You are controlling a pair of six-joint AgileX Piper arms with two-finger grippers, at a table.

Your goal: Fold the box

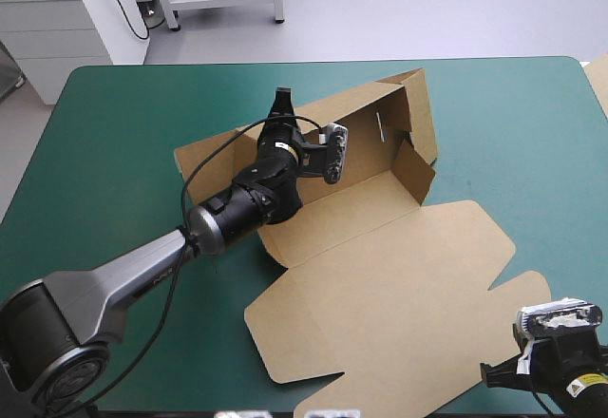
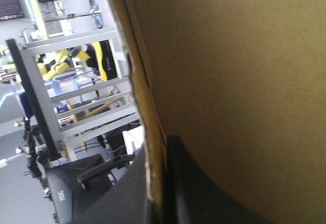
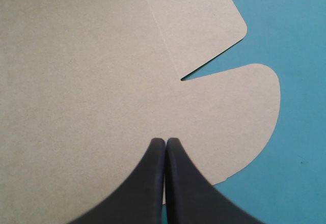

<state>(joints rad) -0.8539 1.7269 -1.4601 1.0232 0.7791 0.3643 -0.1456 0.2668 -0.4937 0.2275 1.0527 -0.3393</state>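
The brown box [image 1: 351, 211] lies mid-table. Its far wall [image 1: 356, 114] and right-hand wall [image 1: 415, 166] are raised, and its lid [image 1: 380, 294] lies flat toward the front edge. My left gripper [image 1: 280, 102] is at the left end of the far wall's top edge. In the left wrist view the left gripper [image 2: 155, 152] is shut on that board edge, with the wall [image 2: 239, 81] filling the picture beside it. My right gripper [image 1: 486, 373] hovers at the front right corner. In its own view the right gripper [image 3: 165, 141] is shut over the lid's rounded flaps [image 3: 224, 112].
An edge of more brown board [image 1: 598, 81] shows at the table's right edge. The teal-green cover [image 1: 114, 133] surrounds the box on all sides, also seen as cover [image 3: 295, 40] beyond the flaps. The left arm [image 1: 142, 271] crosses the front left of the table.
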